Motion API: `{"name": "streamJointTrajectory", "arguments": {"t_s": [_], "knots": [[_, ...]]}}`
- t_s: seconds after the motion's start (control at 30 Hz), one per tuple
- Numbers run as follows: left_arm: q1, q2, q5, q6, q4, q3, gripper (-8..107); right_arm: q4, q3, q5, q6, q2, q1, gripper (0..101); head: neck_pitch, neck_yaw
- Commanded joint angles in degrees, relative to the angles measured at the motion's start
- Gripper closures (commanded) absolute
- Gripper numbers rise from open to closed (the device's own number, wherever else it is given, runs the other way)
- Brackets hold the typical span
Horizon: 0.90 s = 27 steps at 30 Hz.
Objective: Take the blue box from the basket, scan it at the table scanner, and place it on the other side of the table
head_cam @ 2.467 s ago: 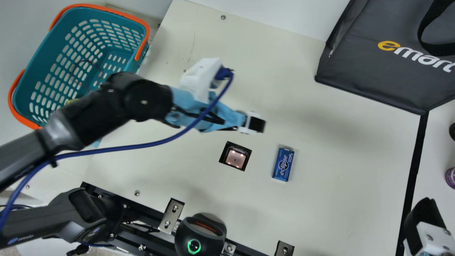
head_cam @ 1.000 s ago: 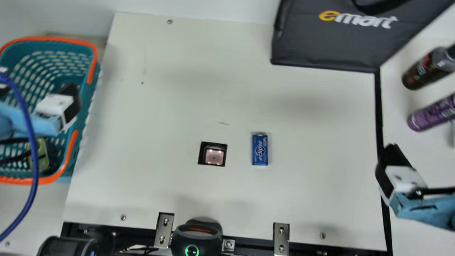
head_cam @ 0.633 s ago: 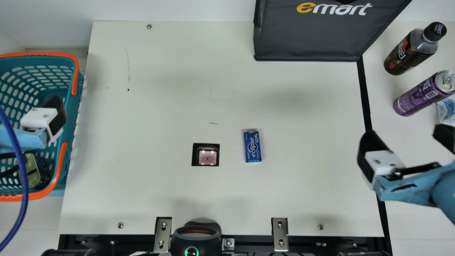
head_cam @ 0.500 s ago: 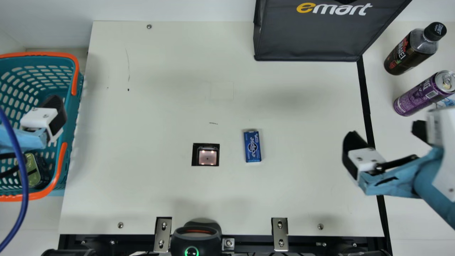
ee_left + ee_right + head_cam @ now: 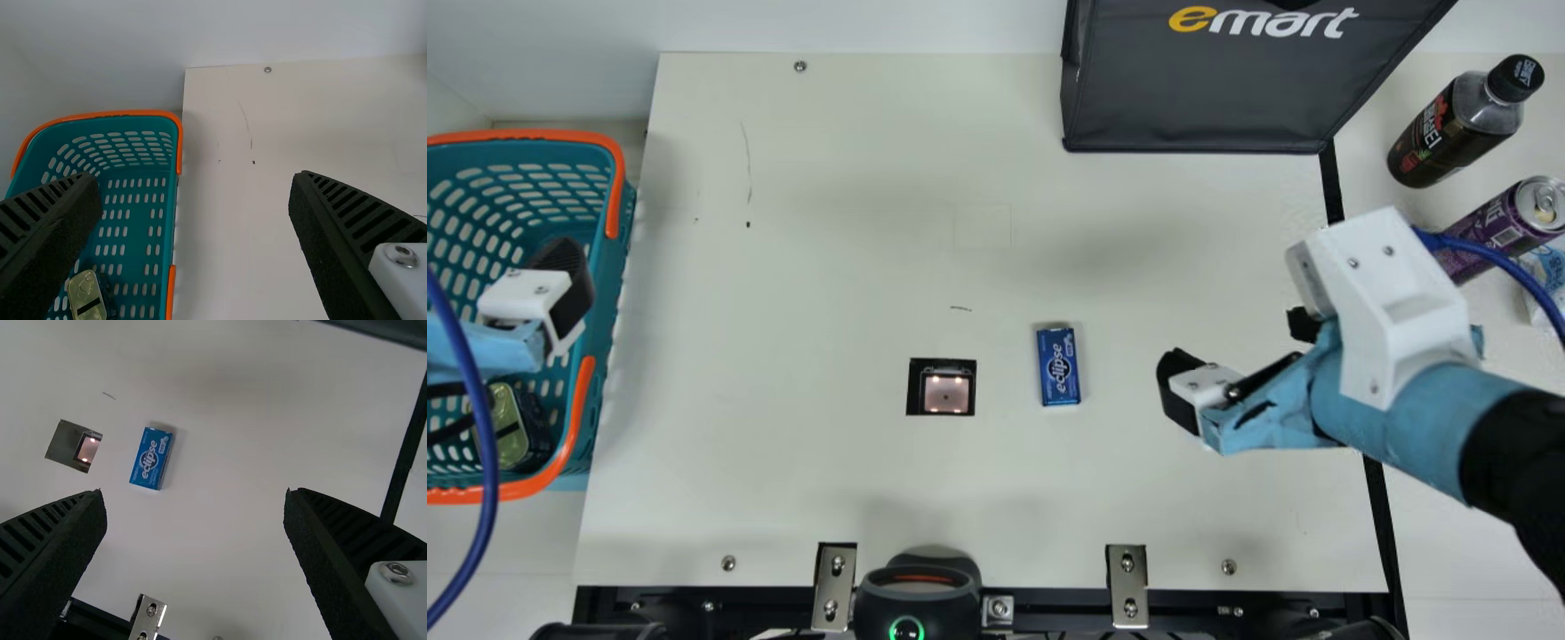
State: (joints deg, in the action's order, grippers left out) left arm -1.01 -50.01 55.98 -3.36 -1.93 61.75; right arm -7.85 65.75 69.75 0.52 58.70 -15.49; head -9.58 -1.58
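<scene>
The blue box (image 5: 1058, 366) lies flat on the table, just right of the scanner window (image 5: 945, 392). Over the table's right part, my right gripper (image 5: 1238, 345) hangs open and empty, to the right of the box. In the right wrist view the box (image 5: 151, 458) is beyond the spread fingers of the gripper (image 5: 195, 497). My left gripper (image 5: 565, 289) is above the basket (image 5: 596, 136). The left wrist view has that gripper (image 5: 193, 181) open, nothing held, with the basket (image 5: 157, 115) below it.
A yellowish-topped item (image 5: 507, 427) lies in the basket. A dark bag (image 5: 1192, 89) stands at the back. A bottle (image 5: 1449, 133) and a purple can (image 5: 1498, 222) are at the right. A round black device (image 5: 916, 596) sits at the front edge.
The camera turned at first. My left arm has withdrawn from above the table to over the basket. My right gripper, open throughout the recent frames, has come leftward over the table towards the box.
</scene>
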Motion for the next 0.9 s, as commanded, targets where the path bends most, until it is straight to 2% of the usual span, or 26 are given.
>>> {"name": "streamJointTrajectory", "arguments": {"t_s": [0.0, 0.27, 0.6, 0.87], "knots": [[0.0, 0.0, 0.0, 0.0, 0.0, 0.0, 9, 0.93, 0.47, 0.15, -2.22, 2.35, -1.79, 6, 1.66, 0.0], [0.0, 0.0, 0.0, 0.0, 0.0, 0.0, 9, 2.69, 2.58, -0.25, -11.21, 10.45, -8.66, 6, 1.66, 0.0], [0.0, 0.0, 0.0, 0.0, 0.0, 0.0, 9, 2.85, 2.8, -4.14, -20.25, 19.27, -14.27, 6, 1.66, 0.0], [0.0, 0.0, 0.0, 0.0, 0.0, 0.0, 9, 4.17, 1.4, -8.56, -25.98, 24.44, -18.06, 6, 1.66, 0.0]]}}
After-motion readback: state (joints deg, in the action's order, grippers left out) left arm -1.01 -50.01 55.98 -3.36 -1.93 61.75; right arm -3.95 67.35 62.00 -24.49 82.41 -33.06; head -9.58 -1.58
